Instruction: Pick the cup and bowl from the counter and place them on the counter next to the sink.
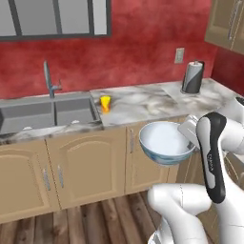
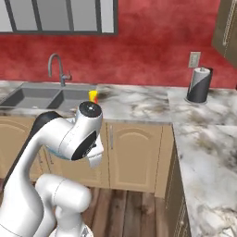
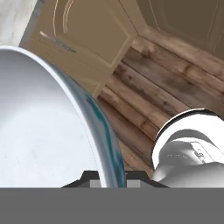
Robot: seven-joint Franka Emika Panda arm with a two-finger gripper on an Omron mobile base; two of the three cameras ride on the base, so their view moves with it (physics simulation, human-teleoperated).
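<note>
Red wall runs behind one marble counter [image 1: 143,102] over tan cabinets, with wood flooring below. One sink [image 1: 45,114] with two basins sits at the left end, one gooseneck faucet [image 1: 48,78] behind it. One yellow cup [image 1: 105,103] stands upright on the counter just beside the sink's right edge; from the right base view it peeks out behind the arm's joint. One black-and-white paper towel roll [image 1: 192,77] stands upright near the far corner, under one wall outlet [image 1: 179,55]. One bowl [image 1: 166,142] is held in the air in front of the cabinet doors, off the counter and roughly level, its whitish inside facing up. The gripper [image 3: 113,177] is clamped on the bowl's rim at its right side: in the hand view the rim passes between the two finger tips, one inside the bowl and one outside, with the floor planks and a cabinet door beyond.
</note>
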